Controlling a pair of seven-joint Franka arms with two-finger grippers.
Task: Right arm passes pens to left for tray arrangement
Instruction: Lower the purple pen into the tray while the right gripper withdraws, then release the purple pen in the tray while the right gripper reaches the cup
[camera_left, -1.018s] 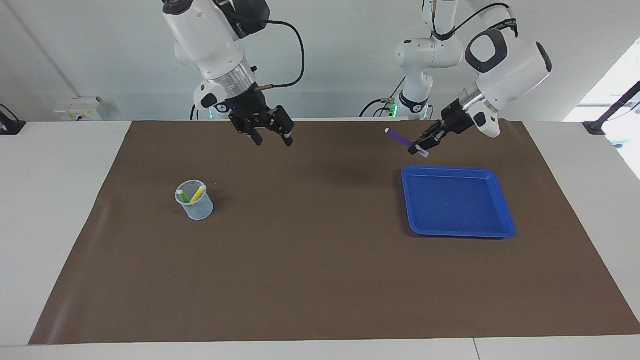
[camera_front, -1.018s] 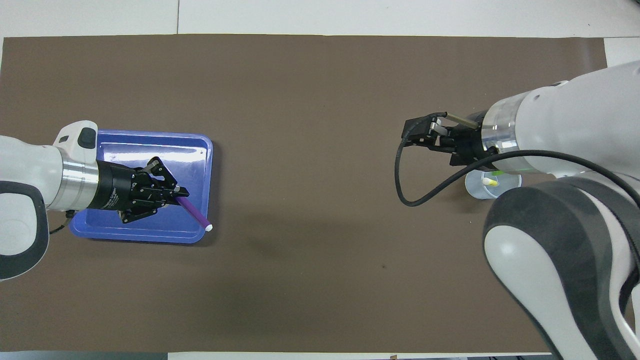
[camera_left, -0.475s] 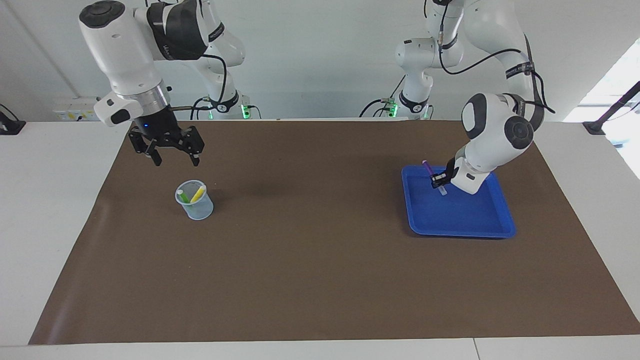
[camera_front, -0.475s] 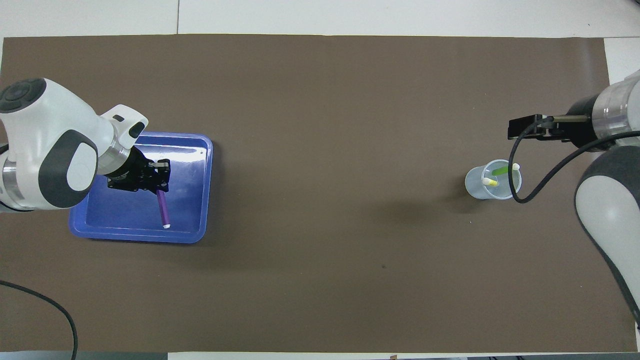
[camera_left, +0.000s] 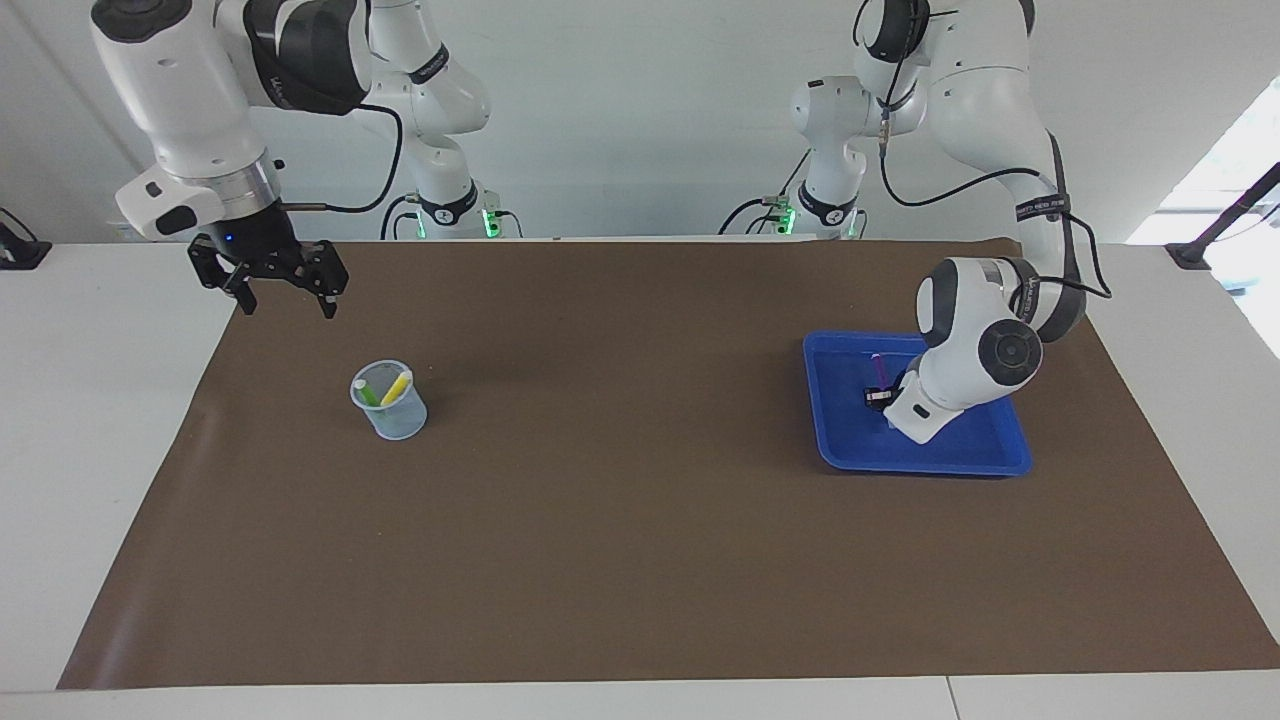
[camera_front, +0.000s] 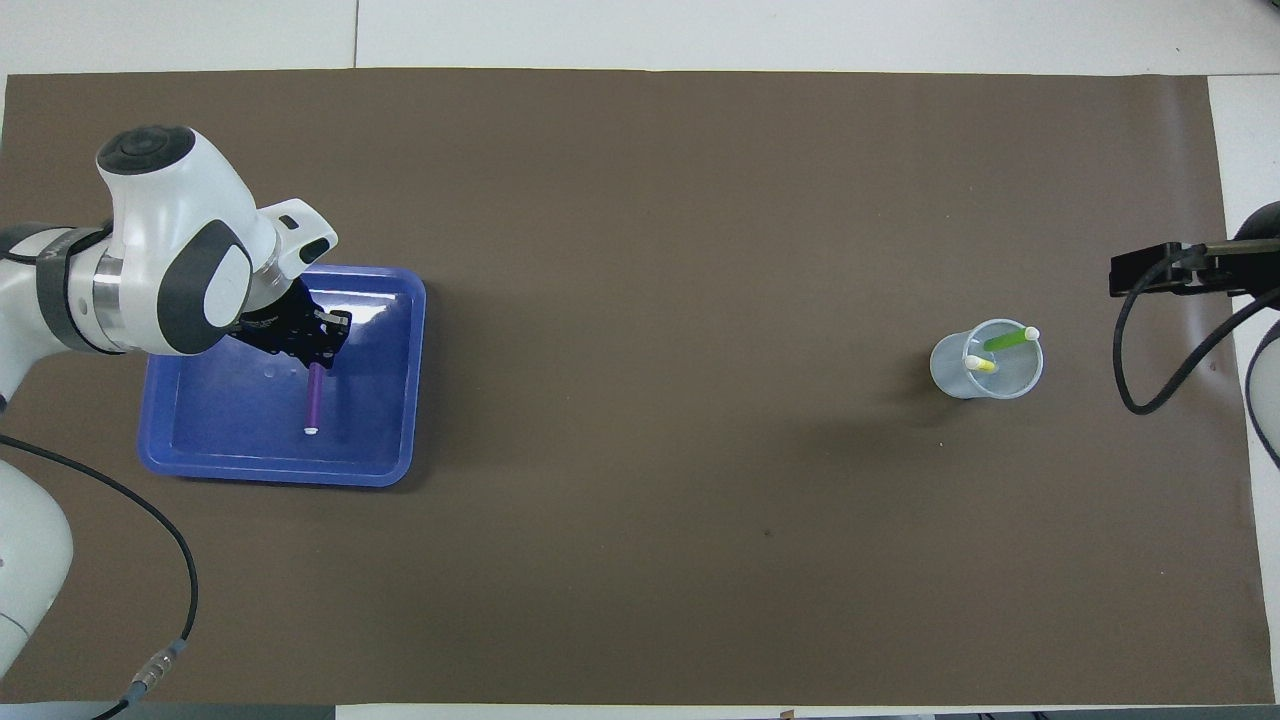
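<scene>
You see the purple pen (camera_front: 314, 397) inside the blue tray (camera_front: 385, 300), at the left arm's end of the bench (camera_left: 100, 420). The left gripper (camera_front: 318, 352) is closed on one end of this pen, and the pen points from the gripper toward the robots, with its pale end (camera_front: 311, 431) the nearest to them. In the facing view the pen stands tilted, with the gripper low in the tray; you cannot tell there if the lower end of the pen touches the tray floor, because the arm hides it. The left arm (camera_left: 985, 340) bends down steeply over the tray and covers a part of it.

The green pen (camera_left: 367, 393) and the yellow pen (camera_left: 397, 387) stand together in a small translucent cup (camera_left: 390, 402), leaning against its rim with their pale ends up. The cup is on the brown mat (camera_left: 640, 520), toward the right arm's end of the bench and well apart from the tray.

The right gripper (camera_left: 279, 297) hangs in the air over the edge of the mat, to the right of the cup. Its fingers are spread wide and it holds nothing. A black cable (camera_front: 1160, 340) makes a loop from its wrist, and the right arm (camera_left: 190, 90) rises steeply above it
</scene>
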